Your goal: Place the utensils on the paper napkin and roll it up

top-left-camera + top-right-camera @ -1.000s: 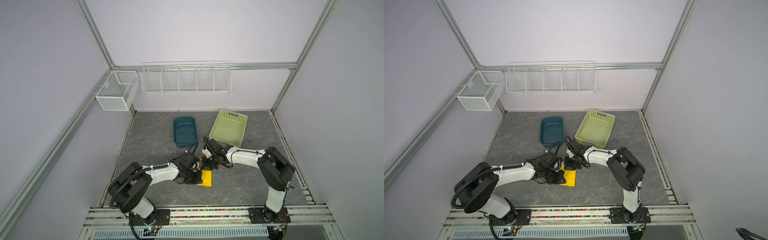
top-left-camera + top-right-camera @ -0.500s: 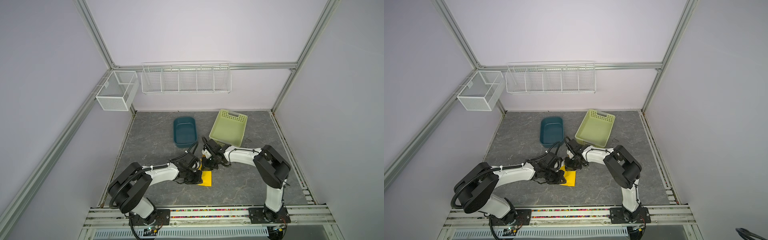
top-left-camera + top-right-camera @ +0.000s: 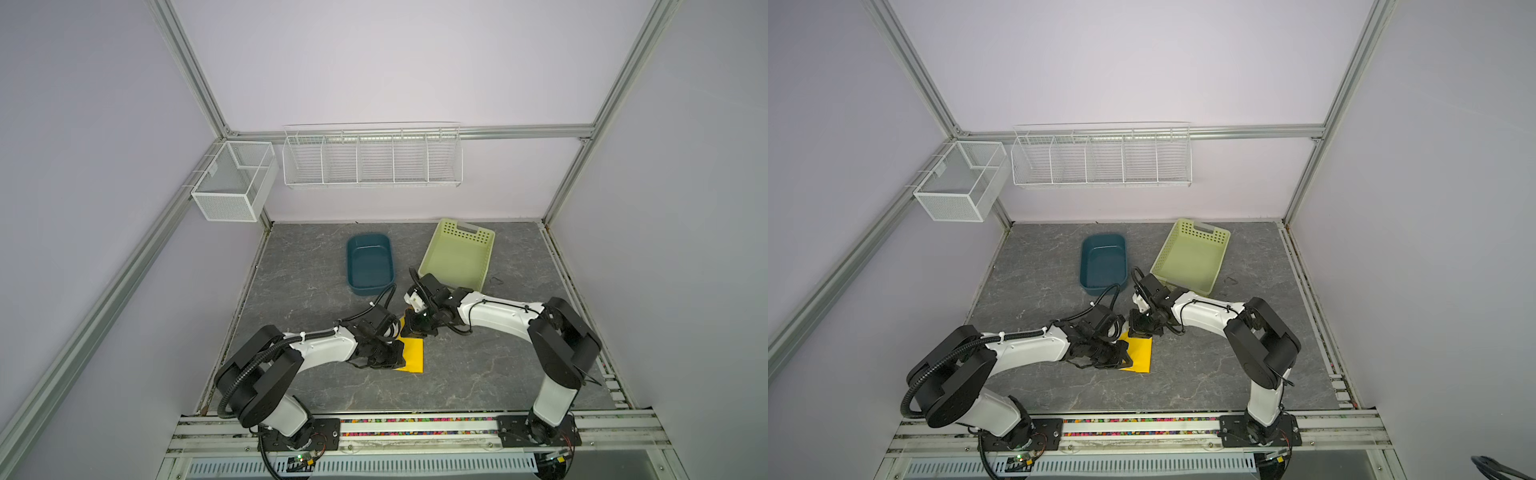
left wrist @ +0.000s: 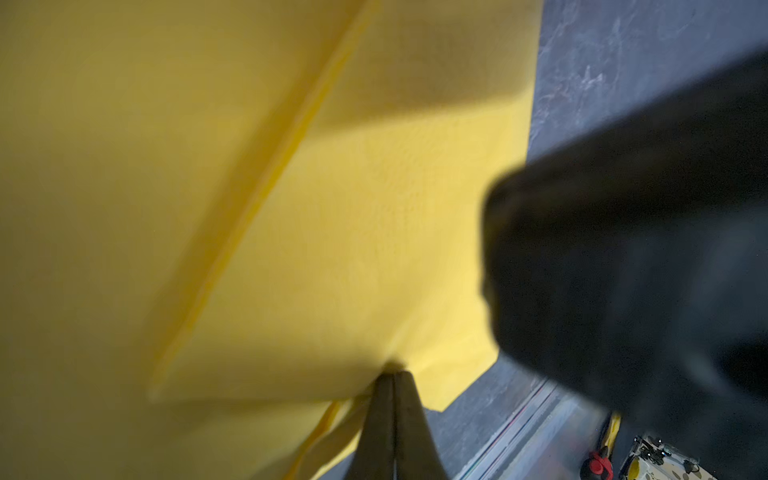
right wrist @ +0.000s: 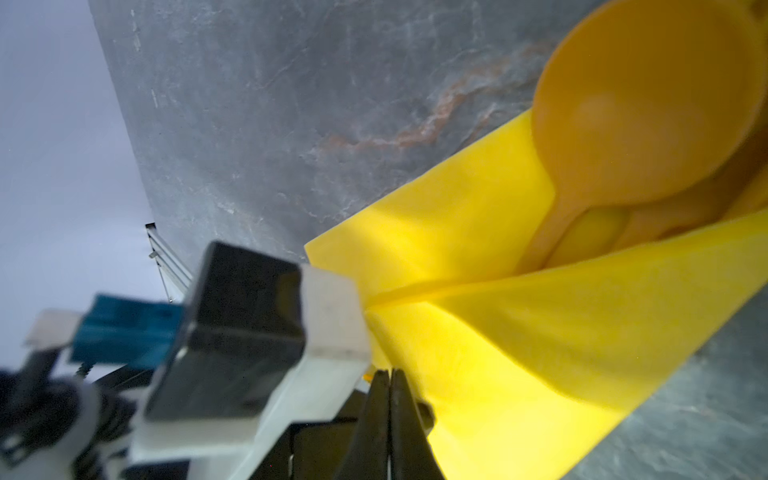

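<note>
Right wrist view: right pincer (image 5: 390, 374) clamped shut on paper napkin (image 5: 540, 332), which is folded over orange spoon (image 5: 640, 116) on worktop (image 5: 291, 104). Left pincer (image 4: 392, 374) also pinches napkin. Vs a sec ago, barely any change; roll prob. midway.

The 2 arms are reaching in low toward the middle, elbows sticking out to the sides. The left gripper (image 3: 388, 358) is sitting nearer, the right gripper (image 3: 417, 328) just beyond it. Both are pinching the paper napkin (image 3: 413, 353), jaws squeezed together.
</note>
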